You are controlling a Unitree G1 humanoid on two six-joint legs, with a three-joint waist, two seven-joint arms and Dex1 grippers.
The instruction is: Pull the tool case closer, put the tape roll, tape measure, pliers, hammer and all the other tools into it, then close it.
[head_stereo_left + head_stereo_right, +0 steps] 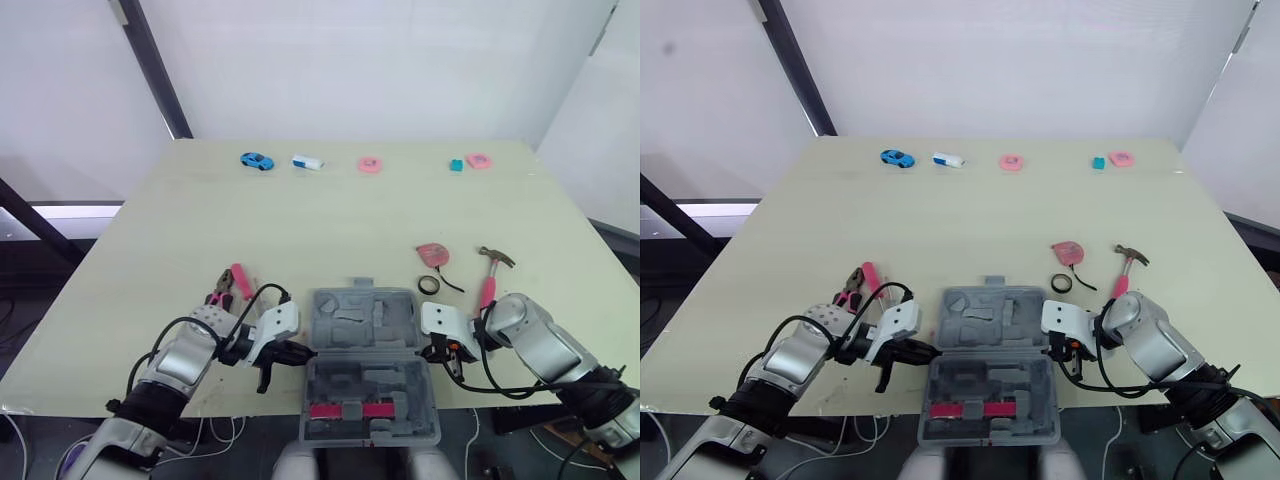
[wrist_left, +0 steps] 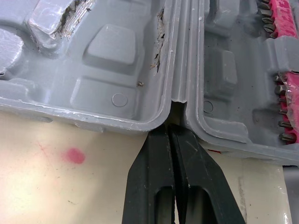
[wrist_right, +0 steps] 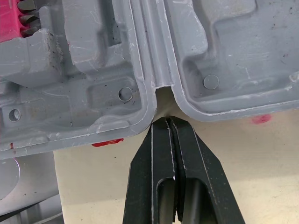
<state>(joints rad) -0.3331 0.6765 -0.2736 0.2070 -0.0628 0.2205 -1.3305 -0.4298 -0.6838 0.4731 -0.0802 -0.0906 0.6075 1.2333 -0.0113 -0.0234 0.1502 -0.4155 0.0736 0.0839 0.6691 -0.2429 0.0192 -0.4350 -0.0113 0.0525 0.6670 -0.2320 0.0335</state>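
Left wrist view: gripper (image 2: 170,129) touching tool case (image 2: 112,56).

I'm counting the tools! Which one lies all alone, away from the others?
None. The pliers, with pink handles, lie beside a screwdriver, left of the tool case. The hammer, tape measure and tape roll lie together on its right.

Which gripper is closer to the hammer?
Right. The right gripper is at the right edge of the case, with the hammer just beyond it. The left gripper is at the left edge, the whole case between it and the hammer.
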